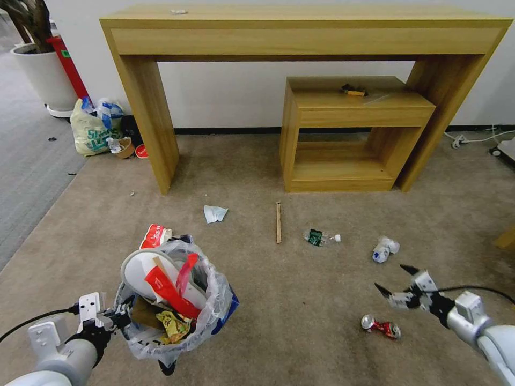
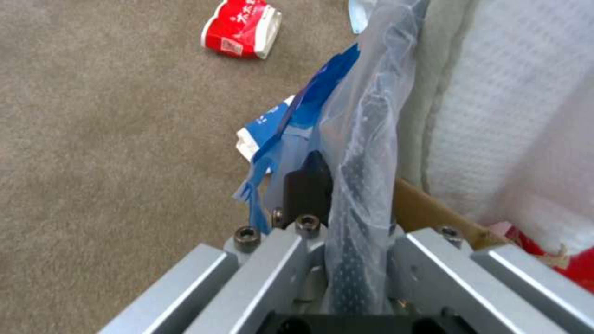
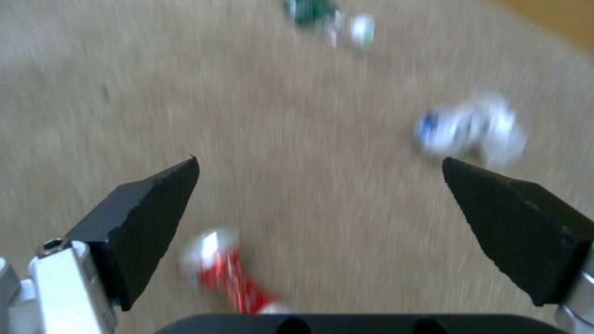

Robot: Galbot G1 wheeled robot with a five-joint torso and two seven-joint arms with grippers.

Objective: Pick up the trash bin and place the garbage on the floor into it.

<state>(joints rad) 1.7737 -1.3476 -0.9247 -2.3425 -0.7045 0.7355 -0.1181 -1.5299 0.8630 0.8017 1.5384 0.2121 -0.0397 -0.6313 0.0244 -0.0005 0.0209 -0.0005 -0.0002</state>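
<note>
Left gripper [image 1: 115, 316] clamped on rim of bin [image 1: 171, 300], bin held low at robot's left, above floor [image 1: 279, 300]

Bin already much filled: white slipper [image 1: 147, 268], red wrapper [image 1: 169, 292], cardboard, papers

Right gripper [image 1: 397, 281] wide open, empty, hovers above red can [image 1: 381, 327]

Left on floor: can, blue-white cup [image 1: 385, 249], bottle [image 1: 319, 237], stick [image 1: 278, 222], crumpled paper [image 1: 214, 213], red cup [image 1: 155, 236] just behind bin

Judgement: roughly halfway, about six pieces to collect
</note>
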